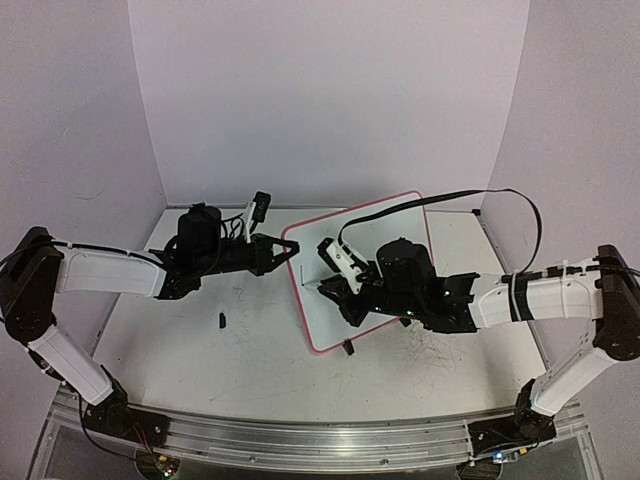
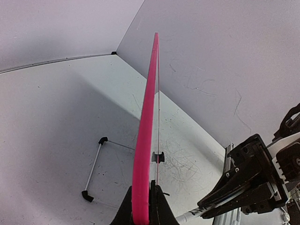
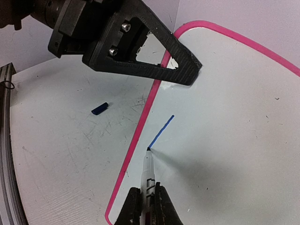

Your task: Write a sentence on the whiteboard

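The left pincer (image 2: 140,208) clamps the pink-rimmed white rectangular whiteboard (image 3: 225,117) by its edge; the right pincer (image 3: 145,208) grips a thin white marker (image 3: 148,168), tip seemingly touching a short blue stroke (image 3: 161,131) there.

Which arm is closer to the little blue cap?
Left. The left arm hangs just beyond the cap, jaws clamped on the whiteboard's edge; the right arm is farther, over the board, holding a pen.

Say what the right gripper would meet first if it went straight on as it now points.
The whiteboard. The marker in the right gripper already seems to touch its face at the end of a short blue stroke, so going on presses into the board, though contact depth is unclear.
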Robot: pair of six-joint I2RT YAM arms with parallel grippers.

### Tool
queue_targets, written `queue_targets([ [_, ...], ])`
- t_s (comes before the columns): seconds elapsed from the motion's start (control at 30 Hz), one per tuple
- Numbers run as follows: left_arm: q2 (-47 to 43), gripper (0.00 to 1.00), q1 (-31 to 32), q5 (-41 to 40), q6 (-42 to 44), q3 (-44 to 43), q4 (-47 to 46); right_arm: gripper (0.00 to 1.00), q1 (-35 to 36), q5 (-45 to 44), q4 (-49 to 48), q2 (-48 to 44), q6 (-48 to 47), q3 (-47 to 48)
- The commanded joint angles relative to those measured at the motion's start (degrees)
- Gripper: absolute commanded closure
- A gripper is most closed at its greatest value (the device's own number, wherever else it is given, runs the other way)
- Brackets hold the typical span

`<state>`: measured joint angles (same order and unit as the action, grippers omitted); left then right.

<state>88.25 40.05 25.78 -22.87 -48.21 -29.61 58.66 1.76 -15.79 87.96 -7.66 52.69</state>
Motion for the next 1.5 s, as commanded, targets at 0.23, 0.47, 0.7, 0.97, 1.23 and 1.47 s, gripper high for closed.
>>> queue_targets([
  [0.23, -0.5, 1.00, -0.3, -3.2, 5.2, 0.6, -0.1, 1.00, 0.5, -1.2, 0.1, -0.4, 1.2, -0.8],
  [0.47, -0.6, 1.00, -0.3, -3.3, 5.1, 0.9, 0.0, 1.00, 0.7, -1.6, -0.1, -0.7, 0.9, 0.0],
  [0.7, -0.1, 1.00, -0.4, -3.3, 5.3, 0.7, 0.0, 1.00, 0.6, 0.4, -2.4, -6.8, 3.2, 0.0],
  [0.97, -0.5, 1.00, -0.4, -3.4, 5.3, 0.9, 0.0, 1.00, 0.5, -0.4, -2.8, -4.6, 1.8, 0.7],
  [1.23, -0.8, 1.00, -0.4, -3.5, 5.3, 1.1, 0.1, 1.00, 0.6, -1.1, -3.5, -2.6, 1.1, 1.4],
  [1.47, -0.3, 1.00, -0.4, -3.1, 5.3, 0.6, 0.2, 1.00, 0.5, -1.7, -3.6, -1.8, 1.2, 1.6],
])
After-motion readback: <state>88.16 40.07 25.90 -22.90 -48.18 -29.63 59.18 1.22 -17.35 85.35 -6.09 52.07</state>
